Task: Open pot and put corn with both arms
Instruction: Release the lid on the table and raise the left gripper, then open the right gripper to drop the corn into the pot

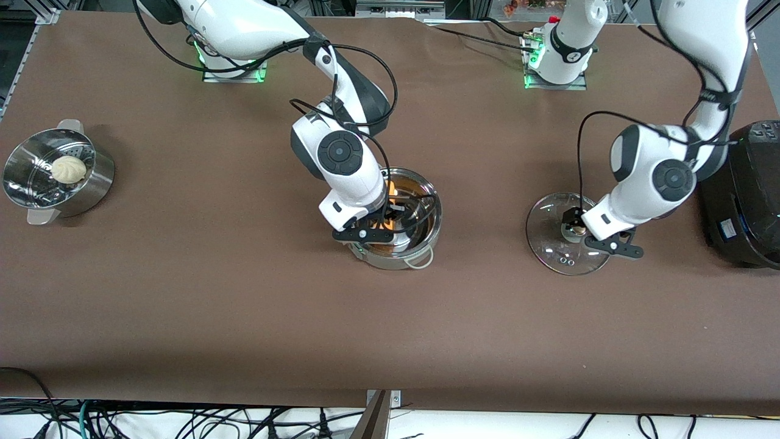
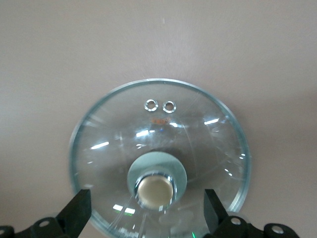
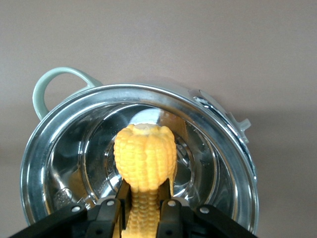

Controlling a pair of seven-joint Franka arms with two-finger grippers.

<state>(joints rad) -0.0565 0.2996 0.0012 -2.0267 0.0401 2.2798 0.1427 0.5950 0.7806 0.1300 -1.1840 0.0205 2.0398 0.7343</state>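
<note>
Corn held over the open pot, lid parked aside on the desk.

The corn [image 3: 144, 161] hangs inside the mouth of the pot [image 1: 426, 235], clenched around its middle by the right end effector [image 3: 143, 208], so it lies crosswise above the steel floor and looks ready to be let go. The pot sits mid-desk, uncovered. Its glass lid [image 2: 124, 144] lies flat toward the left arm's end of the desk, out of the way; the left end effector [image 2: 147, 210] hovers just over the tan knob [image 2: 154, 190], fingers spread wide and grasping nothing.
</note>
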